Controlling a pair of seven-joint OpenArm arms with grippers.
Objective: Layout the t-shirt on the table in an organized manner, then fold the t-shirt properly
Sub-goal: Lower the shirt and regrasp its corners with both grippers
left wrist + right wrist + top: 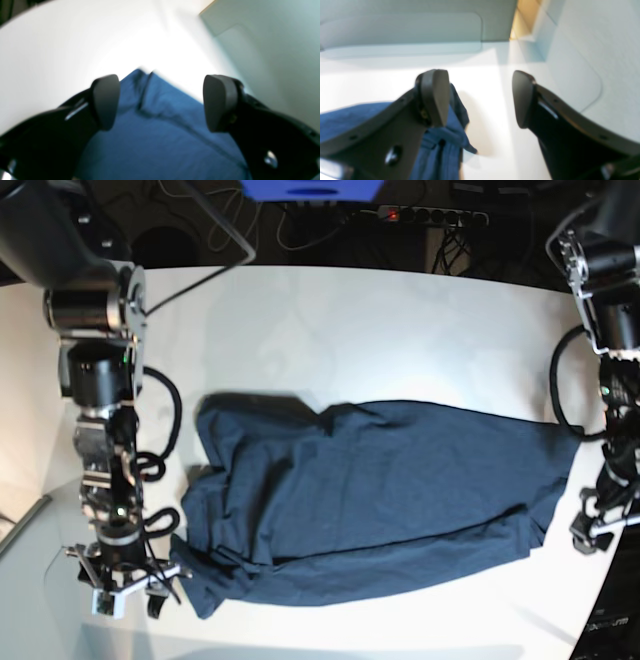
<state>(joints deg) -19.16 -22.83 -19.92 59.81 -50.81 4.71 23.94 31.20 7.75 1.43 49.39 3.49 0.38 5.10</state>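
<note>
The t-shirt [370, 500] lies spread but wrinkled across the middle of the white surface [380, 330], bunched along one end. The right gripper [480, 100] hangs beside that bunched end with its jaws apart, holding nothing. The left gripper [161, 102] hovers over the opposite corner of the cloth, jaws likewise spread.

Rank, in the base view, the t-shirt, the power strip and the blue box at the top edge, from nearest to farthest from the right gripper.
From the right gripper, at lower left:
1. The t-shirt, directly beside it; its lower-left corner reaches the gripper.
2. The blue box, top centre.
3. The power strip, top, further right.
</note>
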